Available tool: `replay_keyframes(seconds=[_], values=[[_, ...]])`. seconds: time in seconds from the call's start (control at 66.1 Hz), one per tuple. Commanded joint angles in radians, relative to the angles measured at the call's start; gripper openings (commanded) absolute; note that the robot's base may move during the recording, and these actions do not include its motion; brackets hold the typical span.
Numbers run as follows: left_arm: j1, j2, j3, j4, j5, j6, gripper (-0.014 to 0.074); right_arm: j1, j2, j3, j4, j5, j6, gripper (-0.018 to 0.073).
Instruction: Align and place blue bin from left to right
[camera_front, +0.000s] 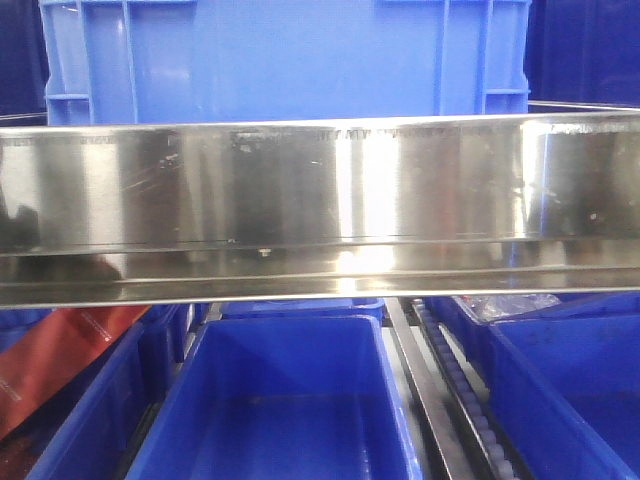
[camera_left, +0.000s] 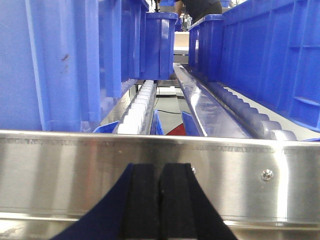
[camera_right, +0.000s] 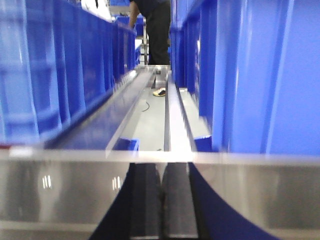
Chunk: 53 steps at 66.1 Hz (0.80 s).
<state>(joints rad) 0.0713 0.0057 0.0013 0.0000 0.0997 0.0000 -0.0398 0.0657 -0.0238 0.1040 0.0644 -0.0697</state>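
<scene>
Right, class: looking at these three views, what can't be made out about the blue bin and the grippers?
- Front view: the blue bin's base is hidden behind the steel rail; its top is cut off.
- Left wrist view: left gripper cut off by the bottom edge.
- Right wrist view: right gripper blurred; the person's head is cut off.

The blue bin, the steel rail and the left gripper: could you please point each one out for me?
blue bin (camera_front: 285, 60): front view, its flat front wall.
steel rail (camera_front: 320, 185): front view, its shiny face.
left gripper (camera_left: 161, 200): left wrist view, the seam between its closed black fingertips.
</scene>
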Motion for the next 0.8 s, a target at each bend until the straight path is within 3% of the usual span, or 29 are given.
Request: replay_keyframes(seconds=[0.0,0.787], values=[[0.005,-0.006,-0.001,0.000,-0.024,0.000,-0.0111,-0.006,-0.066,0.024,0.006,-0.064,-0.008,-0.0162],[0.005,-0.006,-0.001,0.000,-0.027,0.000,-0.0111,-0.066,-0.066,0.024,0.000,0.010,-0.008,-0.0162]])
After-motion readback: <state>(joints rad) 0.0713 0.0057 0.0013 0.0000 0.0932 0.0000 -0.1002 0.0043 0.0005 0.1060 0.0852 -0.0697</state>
